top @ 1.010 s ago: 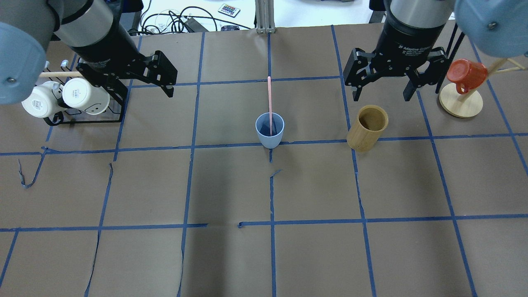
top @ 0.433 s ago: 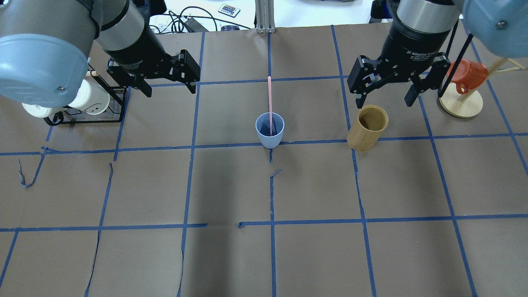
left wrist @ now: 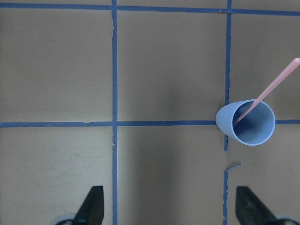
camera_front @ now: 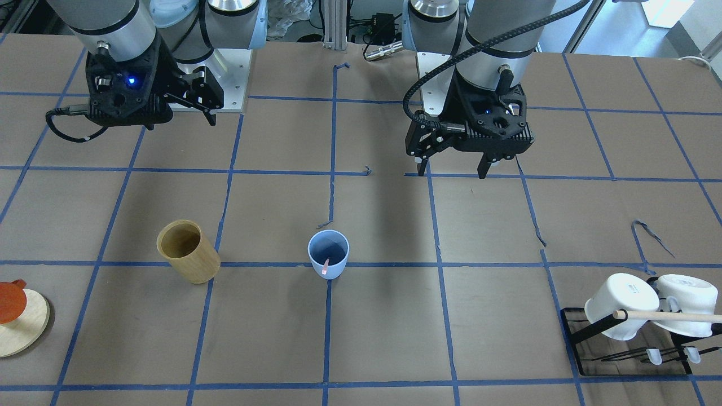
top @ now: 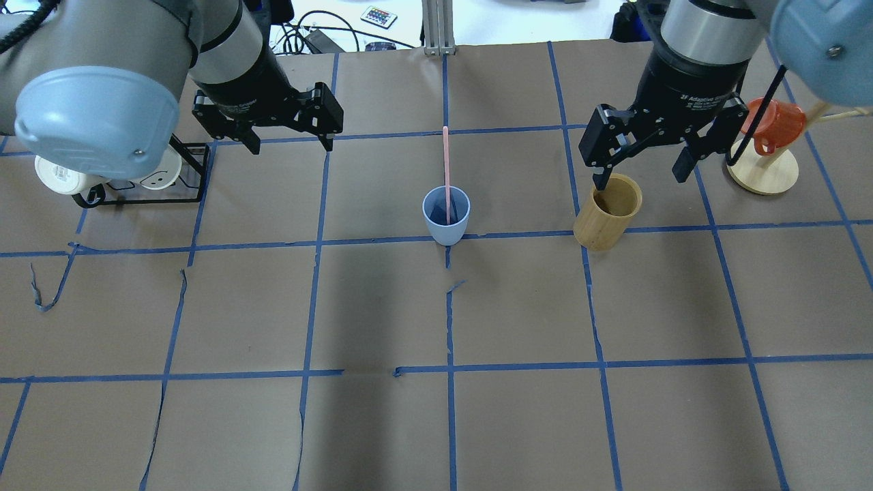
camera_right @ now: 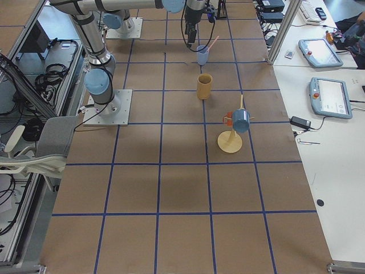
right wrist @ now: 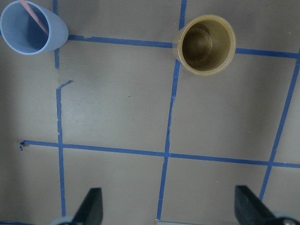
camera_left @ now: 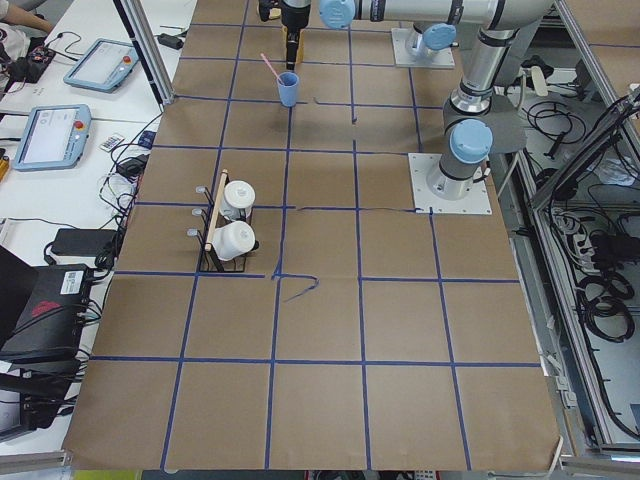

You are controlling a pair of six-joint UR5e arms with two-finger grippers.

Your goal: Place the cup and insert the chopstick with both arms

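The light-blue cup [top: 446, 219] stands upright at the table's middle, on a tape crossing. One pale-pink chopstick [top: 446, 167] stands in it and leans toward the far side. Both show in the front view, cup [camera_front: 328, 255] and chopstick [camera_front: 326, 267], and in the left wrist view, cup [left wrist: 246, 123]. My left gripper [top: 292, 144] is open and empty, above the table, left of and behind the cup. My right gripper [top: 640, 179] is open and empty, above and just behind the tan holder.
A tan wooden cylinder holder [top: 607, 211] stands right of the cup. A black rack with white mugs [top: 146, 170] and a long wooden dowel [camera_front: 665, 317] is at far left. An orange mug [top: 774, 126] hangs on a wooden stand [top: 762, 170] at far right.
My left arm has swung right, toward the table's middle. My right gripper has shifted slightly right and nearer, over the tan holder. Cup and chopstick have not moved.
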